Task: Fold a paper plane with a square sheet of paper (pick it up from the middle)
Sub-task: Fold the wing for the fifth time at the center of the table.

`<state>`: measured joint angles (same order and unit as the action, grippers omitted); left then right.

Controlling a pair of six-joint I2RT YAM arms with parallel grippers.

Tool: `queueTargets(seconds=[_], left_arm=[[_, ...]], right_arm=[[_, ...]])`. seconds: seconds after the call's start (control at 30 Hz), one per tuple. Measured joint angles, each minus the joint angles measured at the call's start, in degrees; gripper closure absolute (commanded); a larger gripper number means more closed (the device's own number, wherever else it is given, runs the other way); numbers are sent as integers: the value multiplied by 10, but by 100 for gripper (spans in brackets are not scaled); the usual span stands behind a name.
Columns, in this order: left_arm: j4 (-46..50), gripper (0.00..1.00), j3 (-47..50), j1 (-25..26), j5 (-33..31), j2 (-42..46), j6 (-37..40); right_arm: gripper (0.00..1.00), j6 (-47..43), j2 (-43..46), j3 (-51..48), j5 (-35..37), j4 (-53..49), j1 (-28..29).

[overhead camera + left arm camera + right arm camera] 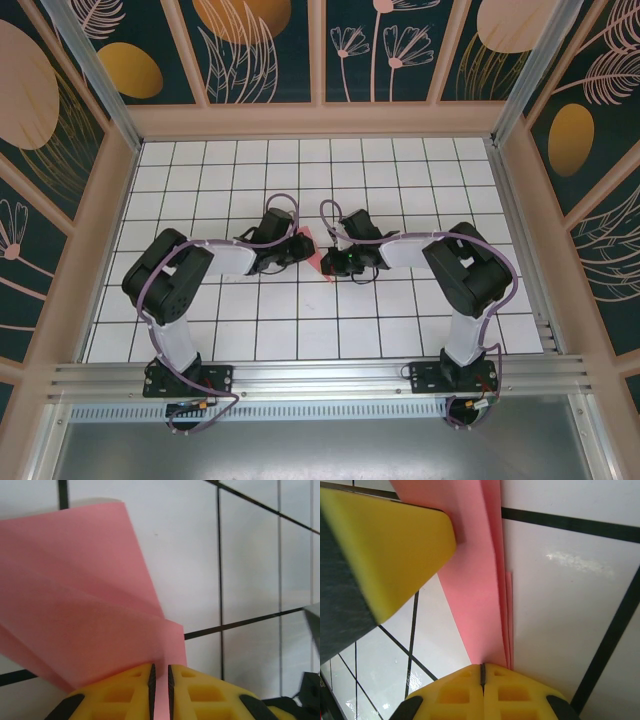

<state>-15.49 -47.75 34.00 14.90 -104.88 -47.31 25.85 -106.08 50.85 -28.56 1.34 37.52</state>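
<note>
where folded, thin pink paper [75, 605] forms crisp layers.

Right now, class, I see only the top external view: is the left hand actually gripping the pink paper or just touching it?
Observer: Not gripping; the left hand is partly open by the paper.
Operator: And the other one?
Observer: The right hand is shut on an edge of several stacked layers.
Operator: Is the paper flat?
Observer: No, folded; overlapping flaps show in the left wrist view.
</note>
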Motion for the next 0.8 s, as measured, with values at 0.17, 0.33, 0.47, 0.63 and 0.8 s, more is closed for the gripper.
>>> queueTargets(seconds=[0.17,0.33,0.47,0.63,0.8], left_arm=[[9,83,-4,2,-15,-5,6],[13,82,-6,4,-25,-5,6],[16,82,-6,3,-36,-3,6],[19,82,-6,-15,-45,-2,7],[18,82,-6,-45,-45,-2,18]], right_arm=[[98,0,-1,0,0,0,0],[98,0,-1,0,0,0,0],[99,0,-2,-1,0,0,0],[99,0,-2,-2,0,3,0],[99,0,-3,-3,0,5,0]])
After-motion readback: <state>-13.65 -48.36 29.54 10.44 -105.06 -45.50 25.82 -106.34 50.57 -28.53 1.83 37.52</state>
